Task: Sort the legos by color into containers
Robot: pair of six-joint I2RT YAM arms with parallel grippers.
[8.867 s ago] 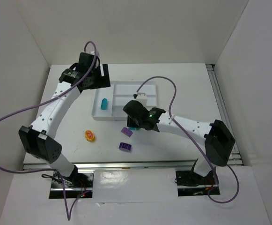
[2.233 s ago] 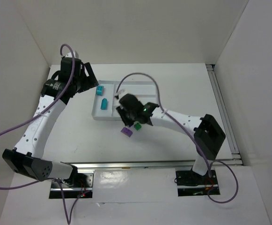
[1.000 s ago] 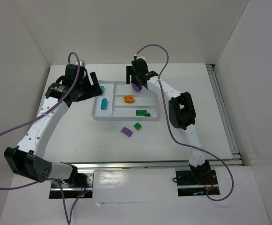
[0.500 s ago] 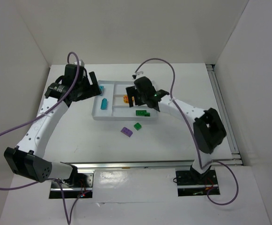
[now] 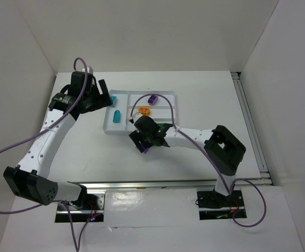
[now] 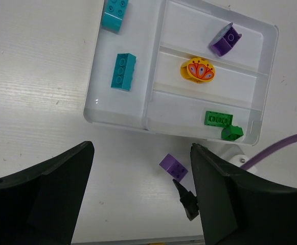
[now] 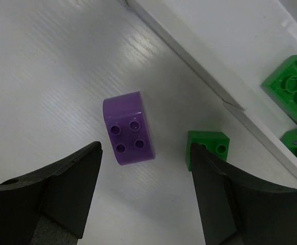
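The white tray (image 6: 118,109) holds two cyan legos (image 6: 122,71) in its narrow section. Its long sections hold a purple brick (image 6: 225,41), the orange piece (image 6: 199,70) and two green bricks (image 6: 219,119). Another purple brick (image 7: 128,130) lies on the table in front of the tray, beside a small green brick (image 7: 208,148). My right gripper (image 7: 145,168) hovers open over them, the purple brick in the span of its fingers and untouched. My left gripper (image 6: 142,153) is open and empty, high up by the tray's left end (image 5: 108,128).
The right arm's purple cable (image 5: 157,94) loops over the tray. White enclosure walls (image 5: 31,63) surround the table, and a rail (image 5: 249,121) runs along its right edge.
The right gripper left a purple brick in the tray's far section and swung back down over the purple brick on the table, its jaws now wider open. The left arm moved a little sideways.
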